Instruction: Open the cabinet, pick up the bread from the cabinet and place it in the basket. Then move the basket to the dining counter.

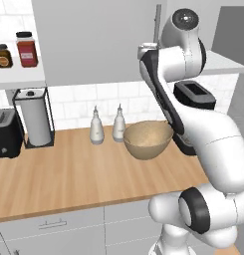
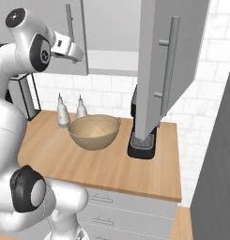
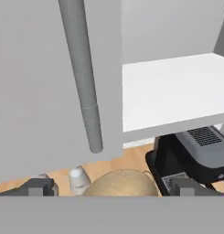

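Pincer wide open, empty, up by the cabinet left door handle. Right door swung open, shelf bare. Basket below cabinet on bench, beside two white bottles; bread unseen.

Two white bottles stand on the wood worktop below the gripper, with a black coffee machine below to its right. Far left are a paper towel holder, a toaster and two jars.

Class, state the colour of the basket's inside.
The basket has a speckled beige inside, clearest in the left base view.
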You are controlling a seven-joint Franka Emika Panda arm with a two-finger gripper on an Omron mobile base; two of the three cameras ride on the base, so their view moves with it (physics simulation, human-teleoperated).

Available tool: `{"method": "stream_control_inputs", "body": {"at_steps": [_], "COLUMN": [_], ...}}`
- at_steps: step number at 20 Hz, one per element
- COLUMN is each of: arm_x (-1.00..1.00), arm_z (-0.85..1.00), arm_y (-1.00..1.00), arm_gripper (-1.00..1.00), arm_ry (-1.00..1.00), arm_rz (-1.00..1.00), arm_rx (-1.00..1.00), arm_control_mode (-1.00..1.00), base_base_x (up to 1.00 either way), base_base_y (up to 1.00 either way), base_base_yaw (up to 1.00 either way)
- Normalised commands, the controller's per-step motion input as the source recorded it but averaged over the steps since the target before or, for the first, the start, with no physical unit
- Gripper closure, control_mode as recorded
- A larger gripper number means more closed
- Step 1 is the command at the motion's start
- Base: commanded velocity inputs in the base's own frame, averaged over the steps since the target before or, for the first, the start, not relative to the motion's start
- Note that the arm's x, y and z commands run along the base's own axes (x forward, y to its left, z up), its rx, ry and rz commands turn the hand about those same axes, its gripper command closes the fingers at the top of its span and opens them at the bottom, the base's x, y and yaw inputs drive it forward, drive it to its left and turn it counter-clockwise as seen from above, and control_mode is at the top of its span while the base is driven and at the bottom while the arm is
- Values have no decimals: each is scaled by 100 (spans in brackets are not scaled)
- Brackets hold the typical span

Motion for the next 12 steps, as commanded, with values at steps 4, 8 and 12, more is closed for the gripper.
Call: {"method": "stream_control_inputs", "body": {"at_steps": [4, 8, 12], "arm_x": [100, 70, 37], "arm_z": [0, 0, -4], "arm_y": [0, 0, 0], "arm_gripper": [-100, -100, -100], "arm_ry": [0, -2, -5], "arm_rz": [16, 13, 9], "arm_rx": [0, 0, 0], "arm_control_mode": [-100, -100, -100], "base_base_x": [0, 0, 0], "base_base_y": [0, 0, 0], "base_base_yaw": [0, 0, 0]}}
